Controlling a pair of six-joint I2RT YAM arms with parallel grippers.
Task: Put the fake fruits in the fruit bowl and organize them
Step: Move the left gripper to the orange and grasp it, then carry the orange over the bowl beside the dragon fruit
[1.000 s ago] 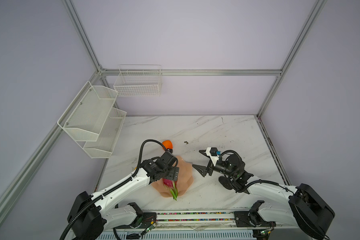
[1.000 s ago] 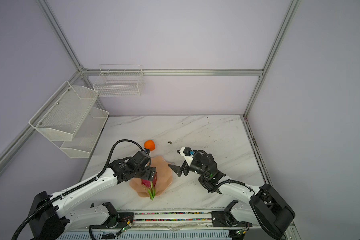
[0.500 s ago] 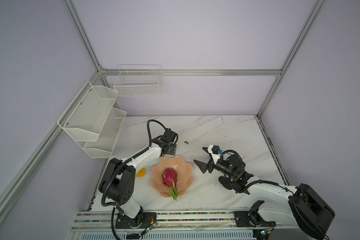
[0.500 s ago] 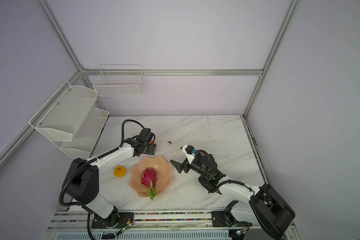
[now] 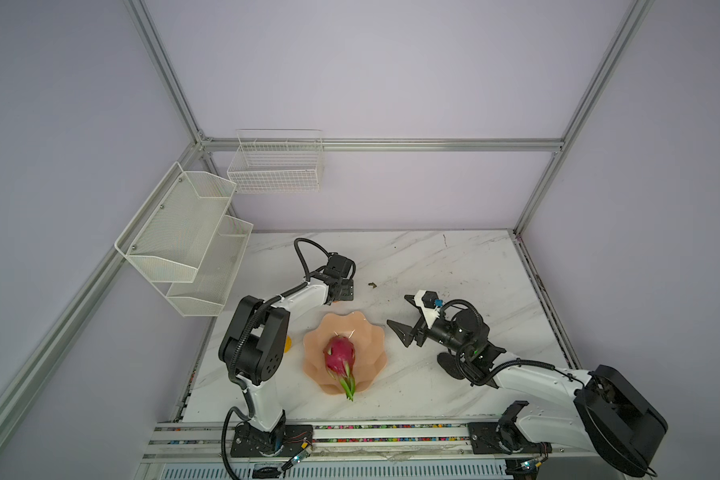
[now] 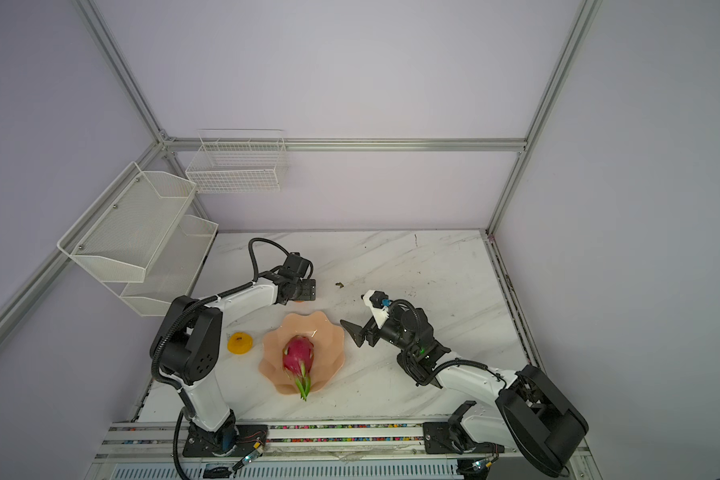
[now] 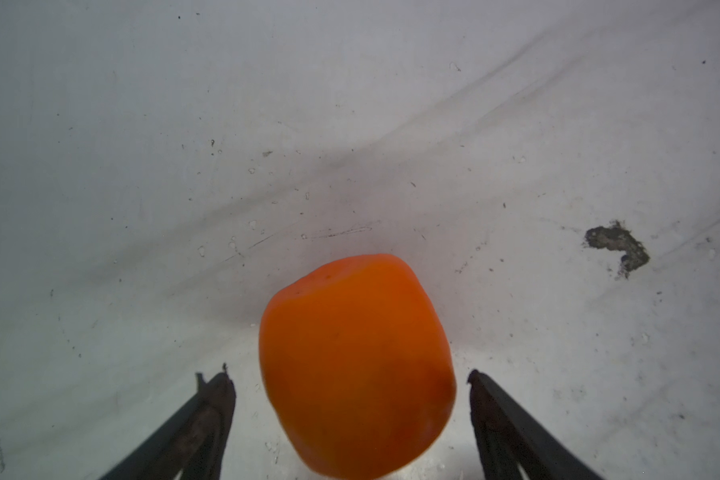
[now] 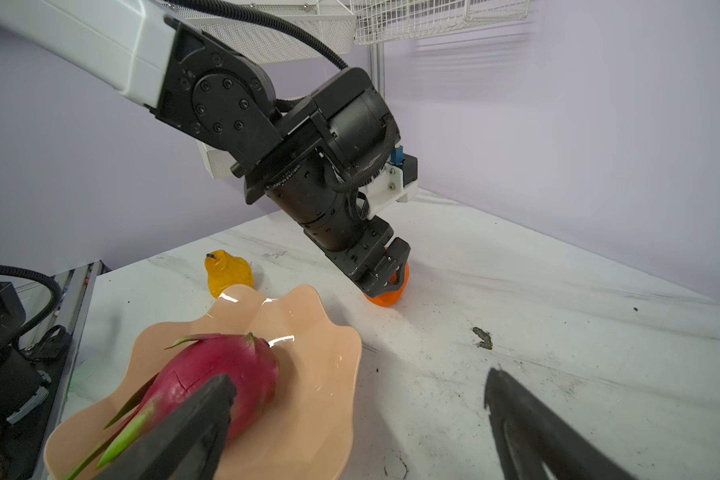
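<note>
The bowl point(image 5: 366, 328) holds one fruit, the dragon fruit point(image 5: 339, 353), which lies on its side across the middle with its green tip over the near rim. The other fruits in view sit on the table point(image 5: 454, 266). The pear point(image 6: 240, 343) is just left of the bowl, and the orange point(image 8: 387, 297) is behind it, under the left gripper point(image 5: 344, 291). On the walls hang a wire basket point(image 5: 275, 170) and two mesh shelves point(image 5: 184, 232).

The bowl is glossy peach-pink with a wavy, petal-like rim. The dragon fruit's skin is magenta with green scales. The pear is waxy yellow with a dark stem end. The orange is smooth (close up it looks blocky rather than round). The table is white marble-patterned, scuffed, with a dark chip point(image 7: 616, 245) in it.

The left gripper's jaws stand spread on either side of the orange, with a gap showing on each side in the left wrist view. The right gripper point(image 5: 396, 309) hovers just right of the bowl, jaws wide and holding nothing.

A second ago the left gripper was over the bowl at the dragon fruit and the orange lay uncovered. The right gripper has barely shifted.
</note>
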